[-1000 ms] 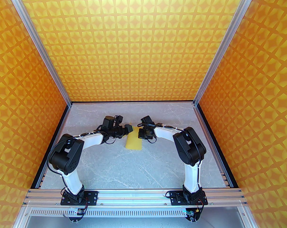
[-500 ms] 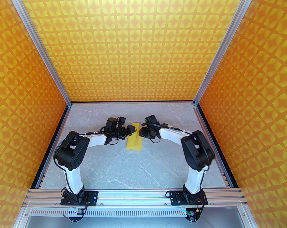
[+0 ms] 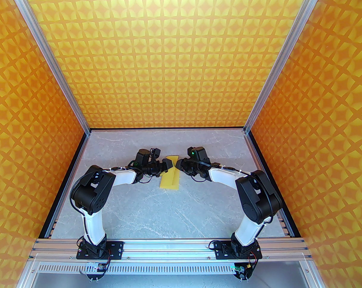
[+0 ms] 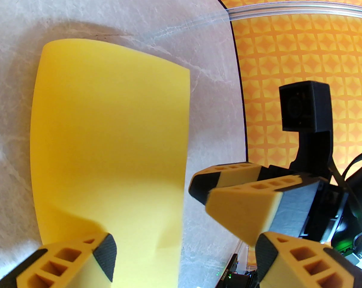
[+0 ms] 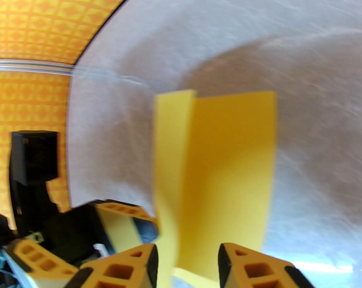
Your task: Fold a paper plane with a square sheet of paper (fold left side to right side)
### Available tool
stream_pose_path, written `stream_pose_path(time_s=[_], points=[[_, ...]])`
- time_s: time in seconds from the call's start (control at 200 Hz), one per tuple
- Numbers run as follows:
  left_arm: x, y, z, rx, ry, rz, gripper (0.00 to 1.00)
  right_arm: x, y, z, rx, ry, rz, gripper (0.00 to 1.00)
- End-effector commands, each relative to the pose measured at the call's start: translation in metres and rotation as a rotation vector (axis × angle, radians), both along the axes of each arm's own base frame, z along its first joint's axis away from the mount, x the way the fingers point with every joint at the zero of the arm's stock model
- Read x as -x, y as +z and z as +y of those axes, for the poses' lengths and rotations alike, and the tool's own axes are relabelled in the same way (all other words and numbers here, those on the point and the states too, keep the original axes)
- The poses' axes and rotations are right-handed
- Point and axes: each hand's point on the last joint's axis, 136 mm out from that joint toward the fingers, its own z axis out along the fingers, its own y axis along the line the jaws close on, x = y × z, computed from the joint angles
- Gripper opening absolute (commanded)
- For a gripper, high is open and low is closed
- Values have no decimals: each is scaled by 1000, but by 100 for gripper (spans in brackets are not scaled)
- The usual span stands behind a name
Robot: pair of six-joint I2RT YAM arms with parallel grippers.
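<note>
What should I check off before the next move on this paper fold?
1. Left gripper open: ok, fingers spread wide beside the sheet of paper.
2. Right gripper free of the sheet: ok, jaws apart with paper between them, unclamped.
3. Fold pressed flat: not ok, raised flap stands up.
4. Edges aligned: cannot tell.
5. Sheet resting on the table between both grippers: ok.

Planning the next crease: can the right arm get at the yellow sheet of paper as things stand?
Probably yes: the right end effector hangs open over one end of the sheet of paper, nothing between them.
</note>
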Motion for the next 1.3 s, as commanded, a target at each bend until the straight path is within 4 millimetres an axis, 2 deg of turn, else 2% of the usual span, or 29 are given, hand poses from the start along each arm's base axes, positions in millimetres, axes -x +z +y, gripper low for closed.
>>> stream_pose_path(time_s=[0.0, 0.205, 0.335, 0.515, 0.685, 0.835, 1.08, 1.295], points=[[-1, 4, -7, 16, -22, -10, 81, -8, 1, 10, -59, 12, 5, 37], [-1, 4, -7, 12, -23, -10, 81, -10, -9, 12, -44, 21, 28, 29], [0, 6, -6, 3, -23, -15, 80, -13, -10, 11, -26, 21, 25, 14], [-3, 9, 4, -86, -9, -38, 81, -14, -14, 7, 13, 29, 29, 0], [-5, 9, 30, -261, 16, -61, 82, -16, -19, -1, 36, 24, 37, 0], [1, -3, 48, -396, 8, -51, 83, -16, -24, -6, 65, 37, 46, 0], [6, -32, 50, -458, -37, 0, 78, -17, -29, -7, 93, 51, 50, 0], [4, -42, 37, -480, -87, -6, 77, -16, -31, -7, 102, 59, 52, 0]])
